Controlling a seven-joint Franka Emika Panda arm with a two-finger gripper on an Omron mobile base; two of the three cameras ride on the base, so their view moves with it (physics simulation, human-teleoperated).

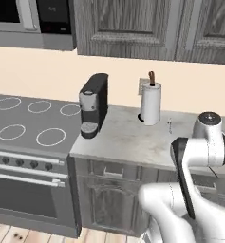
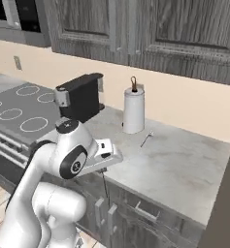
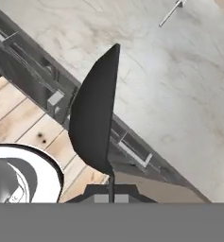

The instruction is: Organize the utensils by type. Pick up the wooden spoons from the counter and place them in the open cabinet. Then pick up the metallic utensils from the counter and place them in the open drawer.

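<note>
Thin shiny silver utensil (image 2: pixel 146 139) lies near the back edge of the light grey marbled counter (image 2: pixel 184 169), beside the white paper-towel roll (image 2: pixel 134 111). My gripper (image 3: pixel 111 189) is shut on a dark spoon-shaped piece (image 3: pixel 95 113); swinging it could clip the counter's front edge.

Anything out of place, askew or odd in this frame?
Nothing is spilled or broken. One oddity: the shut gripper pinches a spoon-shaped utensil by its thin stem, and it looks almost black in the hand view. A slim silver utensil lies alone on the counter near the paper towel roll.
</note>
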